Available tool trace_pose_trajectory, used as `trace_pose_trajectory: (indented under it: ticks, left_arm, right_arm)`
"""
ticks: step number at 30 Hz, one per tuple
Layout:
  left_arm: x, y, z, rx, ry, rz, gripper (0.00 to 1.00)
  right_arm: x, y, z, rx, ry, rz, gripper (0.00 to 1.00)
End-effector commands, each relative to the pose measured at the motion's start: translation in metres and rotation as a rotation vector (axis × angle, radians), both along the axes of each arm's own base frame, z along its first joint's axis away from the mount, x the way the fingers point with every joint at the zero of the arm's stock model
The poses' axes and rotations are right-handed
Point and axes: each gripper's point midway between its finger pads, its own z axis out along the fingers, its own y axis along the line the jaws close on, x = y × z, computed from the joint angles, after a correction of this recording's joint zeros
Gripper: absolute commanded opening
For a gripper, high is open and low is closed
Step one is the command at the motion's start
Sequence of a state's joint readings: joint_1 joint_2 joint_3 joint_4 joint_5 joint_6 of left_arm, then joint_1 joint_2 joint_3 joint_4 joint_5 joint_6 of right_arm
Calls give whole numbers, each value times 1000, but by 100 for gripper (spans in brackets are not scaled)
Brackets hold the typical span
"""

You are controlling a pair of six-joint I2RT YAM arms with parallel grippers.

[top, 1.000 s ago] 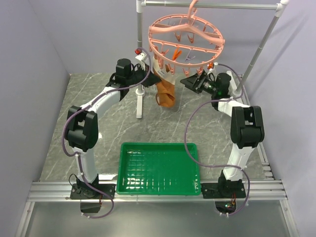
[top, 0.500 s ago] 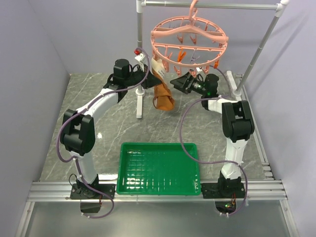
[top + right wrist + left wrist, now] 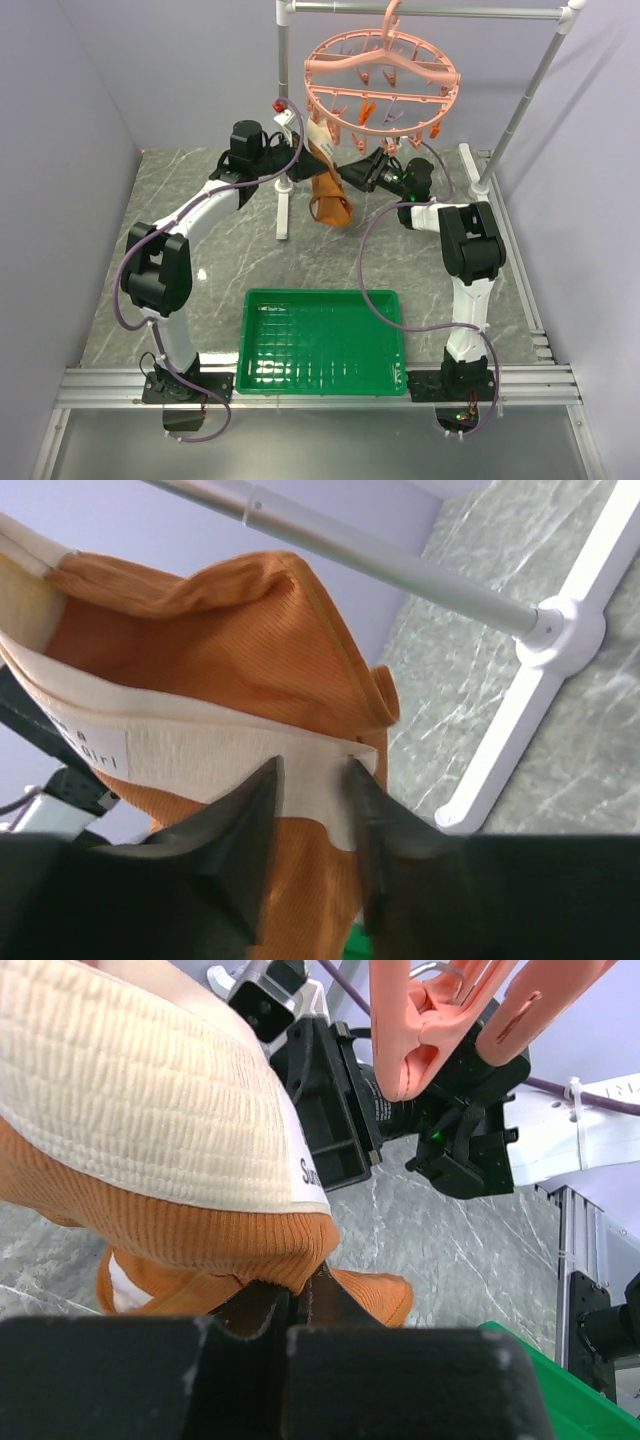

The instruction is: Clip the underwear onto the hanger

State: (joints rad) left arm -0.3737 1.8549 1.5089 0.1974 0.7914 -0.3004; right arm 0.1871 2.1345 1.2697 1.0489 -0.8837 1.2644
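A green tray (image 3: 322,296) sits nearest me on the grey bench (image 3: 300,260), between my two arm bases. Beyond it both my arms reach to the far middle of the bench and meet under the hanger.

My left tool (image 3: 290,1305) is pressed together, pinching a fold of the underwear's (image 3: 330,190) orange cloth. The underwear hangs in the air above the bench, its cream waistband uppermost, just right of the rack's white left post (image 3: 284,190).

My right tool (image 3: 311,770) comes in from the right. Its two fingers stand apart astride the waistband's edge, with the cream band in the gap between them. They are not pressed onto it.

Just above the underwear is the near-left rim of the pink hanger (image 3: 380,75), its pegs (image 3: 430,1030) dangling close over my tools. The hanger hooks onto the rack's top bar (image 3: 430,12), farthest back.
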Motion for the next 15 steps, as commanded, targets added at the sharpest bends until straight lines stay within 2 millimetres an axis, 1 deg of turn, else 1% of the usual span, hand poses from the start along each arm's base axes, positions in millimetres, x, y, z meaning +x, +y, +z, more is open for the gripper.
trace_pose_trajectory:
  ticks: [1,2,3,4,5,6,7,8,10,11,12,13,14,15]
  left_arm:
    - [-13,1,32,-21,-92,-32,0]
    - [-11,3,32,-18,-94,-21,0]
    - [-11,3,31,-17,-93,-21,0]
    - [-10,5,29,-14,-89,-17,0]
    - [-8,6,29,-10,-90,-5,0]
    - [-7,7,27,-7,-87,-1,0]
    - [-5,9,28,-9,-89,4,1]
    - [-4,10,27,-5,-88,10,1]
    - [-3,11,26,0,-89,23,2]
    - [-2,12,26,0,-90,29,4]
    - [0,13,24,4,-85,46,12]
    - [0,14,24,4,-79,51,19]
    - [-1,14,22,7,-64,51,33]
    - [1,16,21,12,-59,69,37]
  right_arm:
    - [-12,-6,33,46,-91,2,37]
    - [-12,-10,35,49,-90,-6,16]
    - [-14,-12,41,50,-102,-11,4]
    - [-15,-16,40,47,-91,-21,0]
    - [-13,-23,41,37,-95,-37,0]
    - [-15,-27,47,31,-103,-43,0]
    - [-18,-30,45,25,-97,-42,0]
    - [-19,-37,52,23,-110,-56,0]
    - [-23,-45,49,13,-103,-72,0]
    - [-26,-50,58,10,-121,-82,0]
    - [-28,-55,56,2,-110,-93,0]
    - [-29,-58,58,-8,-123,-100,0]
    - [-34,-59,67,-11,-143,-104,0]
    - [-39,-61,65,-16,-133,-106,0]
